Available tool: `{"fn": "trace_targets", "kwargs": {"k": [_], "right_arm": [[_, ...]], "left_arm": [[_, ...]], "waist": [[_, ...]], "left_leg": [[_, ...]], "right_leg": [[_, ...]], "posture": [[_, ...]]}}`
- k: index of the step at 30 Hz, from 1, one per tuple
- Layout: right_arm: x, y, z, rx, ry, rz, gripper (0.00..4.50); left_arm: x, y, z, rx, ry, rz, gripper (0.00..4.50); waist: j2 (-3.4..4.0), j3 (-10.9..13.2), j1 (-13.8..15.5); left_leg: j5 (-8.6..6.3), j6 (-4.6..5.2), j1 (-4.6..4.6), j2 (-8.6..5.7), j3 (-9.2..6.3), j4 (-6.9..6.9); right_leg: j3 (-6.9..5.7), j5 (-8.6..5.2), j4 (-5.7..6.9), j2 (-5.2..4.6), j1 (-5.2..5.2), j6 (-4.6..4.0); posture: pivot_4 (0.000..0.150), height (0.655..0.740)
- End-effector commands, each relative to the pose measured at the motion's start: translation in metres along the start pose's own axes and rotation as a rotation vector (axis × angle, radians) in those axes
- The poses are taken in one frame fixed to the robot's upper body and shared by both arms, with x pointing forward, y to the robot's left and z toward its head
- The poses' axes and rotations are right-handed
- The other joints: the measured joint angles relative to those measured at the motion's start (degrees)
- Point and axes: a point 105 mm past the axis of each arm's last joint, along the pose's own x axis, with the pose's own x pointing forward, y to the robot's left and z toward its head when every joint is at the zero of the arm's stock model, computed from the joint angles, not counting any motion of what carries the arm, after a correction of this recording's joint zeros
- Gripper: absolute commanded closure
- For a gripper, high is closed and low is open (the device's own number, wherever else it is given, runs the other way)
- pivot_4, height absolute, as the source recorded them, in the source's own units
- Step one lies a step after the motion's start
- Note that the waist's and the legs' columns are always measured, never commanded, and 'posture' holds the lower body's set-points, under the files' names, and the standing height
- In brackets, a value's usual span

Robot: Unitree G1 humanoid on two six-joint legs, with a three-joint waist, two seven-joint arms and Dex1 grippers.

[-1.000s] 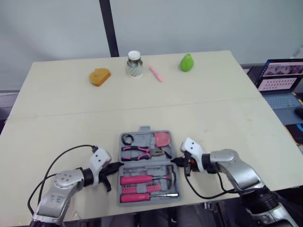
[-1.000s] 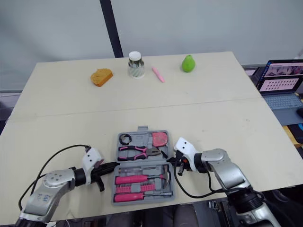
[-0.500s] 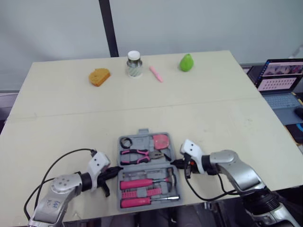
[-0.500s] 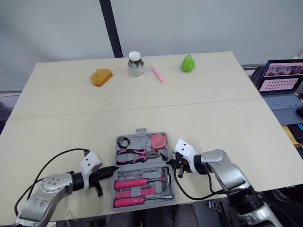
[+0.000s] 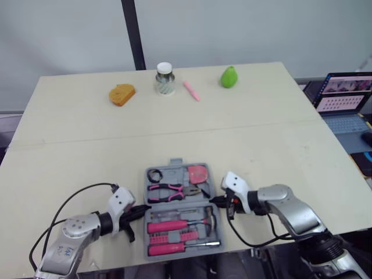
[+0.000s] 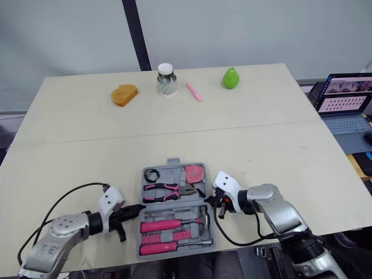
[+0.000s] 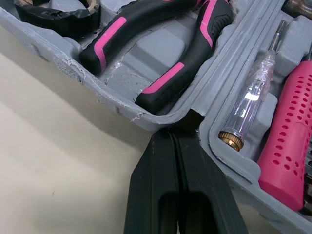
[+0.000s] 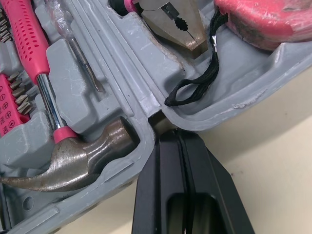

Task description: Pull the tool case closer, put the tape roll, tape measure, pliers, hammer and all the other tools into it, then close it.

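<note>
Grey moulded plastic nearest of all: tool case [image 5: 174, 170] lying open and flat at the near edge of the tabletop [image 5: 261, 145], between both arms. Left gripper [image 5: 145, 207] at its left side, right gripper [image 5: 214, 200] at its right, each with jaws pressed together, tips touching the rim where the hinge line meets the edge.

Seated in the near half: hammer [image 8: 73, 165], pink-handled screwdriver [image 5: 168, 224], bit rack [image 5: 177, 237], clear tester screwdriver [image 7: 253, 92]. In the far half: pliers [image 5: 171, 188], tape roll [image 5: 155, 173], tape measure [image 5: 199, 172]. Looks fully loaded and close enough — judged to leave only the closing.

Probably a stiff but thin-walled shell, made heavy by the steel inside. Smooth rim, apt to slide on the tabletop rather than fold if pushed low. Best taken by the far half's outer edge near the handle tab, lifted and swung over the hinge — near half steadied meanwhile.

Well beyond, along the far edge: brown slice of bread, jar [image 5: 165, 78], pink pen [image 5: 192, 90], green pear [image 5: 230, 76]. Off to the right, a laptop [image 5: 343, 96].
</note>
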Motion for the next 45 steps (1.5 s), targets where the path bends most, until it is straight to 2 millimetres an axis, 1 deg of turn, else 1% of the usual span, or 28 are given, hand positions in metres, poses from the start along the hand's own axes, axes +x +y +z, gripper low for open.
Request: {"fn": "trace_targets", "kwargs": {"k": [1, 15, 27, 36, 45], "right_arm": [[0.0045, 0.0163, 0.0149, -0.041, -0.056, 0.081, 4.5], [0.0048, 0.0176, 0.014, -0.043, -0.053, 0.088, 4.5], [0.0047, 0.019, 0.0135, -0.047, -0.048, 0.093, 4.5], [0.0035, 0.0243, 0.0122, -0.046, -0.041, 0.116, 4.5], [0.0047, 0.0207, 0.0114, -0.046, -0.039, 0.095, 4.5]], "left_arm": [[0.004, -0.0176, -0.0171, -0.051, 0.048, -0.066, 4.45], [0.0039, -0.0244, -0.0171, -0.059, 0.053, -0.087, 4.45], [0.0063, -0.0212, -0.0134, -0.047, 0.048, -0.074, 4.45], [0.0082, -0.0191, -0.0129, -0.044, 0.047, -0.07, 4.45], [0.0078, -0.0232, -0.0115, -0.048, 0.048, -0.079, 4.45]], "waist": [[0.0, 0.0, 0.0], [0.0, 0.0, 0.01], [0.0, 0.0, 0.04], [0.0, 0.0, 0.1], [0.0, 0.0, 0.13]], "left_leg": [[0.0, 0.0, 0.0, 0.0, 0.0, 0.0], [0.0, 0.0, 0.0, 0.0, 0.0, 0.0], [0.0, 0.0, 0.0, 0.0, 0.0, 0.0], [0.0, 0.0, 0.0, 0.0, 0.0, 0.0], [0.0, 0.0, 0.0, 0.0, 0.0, 0.0]], "right_leg": [[0.0, 0.0, 0.0, 0.0, 0.0, 0.0], [0.0, 0.0, 0.0, 0.0, 0.0, 0.0], [0.0, 0.0, 0.0, -0.01, 0.0, -0.01], [0.0, 0.0, 0.0, -0.01, 0.0, 0.0], [0.01, 0.0, 0.0, -0.02, 0.0, -0.01]], "posture": [[0.15, 0.74], [0.15, 0.74], [0.15, 0.74], [0.15, 0.74], [0.15, 0.74]]}}
